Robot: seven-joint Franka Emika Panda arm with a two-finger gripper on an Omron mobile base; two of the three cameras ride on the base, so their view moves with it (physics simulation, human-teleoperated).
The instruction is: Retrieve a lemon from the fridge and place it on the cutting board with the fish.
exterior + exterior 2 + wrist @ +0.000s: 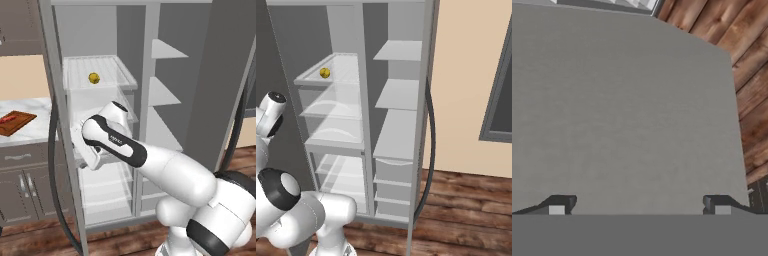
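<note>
Fridge is standing open, but we're still sitting in the door-opening step, nothing picked yet. Lemon is resting on the top clear shelf of the left compartment, toward the shelf's 9 o'clock side in the left base view, at roughly 11 o'clock from the arm's elbow; the right base view is showing the same lemon near the shelf's front-left corner. Tool is standing wide with nothing between the tips, and the hand view is looking down a flat grey panel, likely a fridge door face, with wood floor running off at 2 o'clock. My read: the wrist is sitting well below the lemon's shelf and pointing away from it, so the next move is calling for carrying on to the left at about the same height, swinging the left door further open; a small round fruit on a smooth shelf may roll if nudged. View differences: the left base view is carrying the cutting board with the fish on the marble bench at 9 o'clock, well apart from the fridge; the right base view is giving the right-hand shelves and lower drawers instead, plus a window frame at 3 o'clock.
</note>
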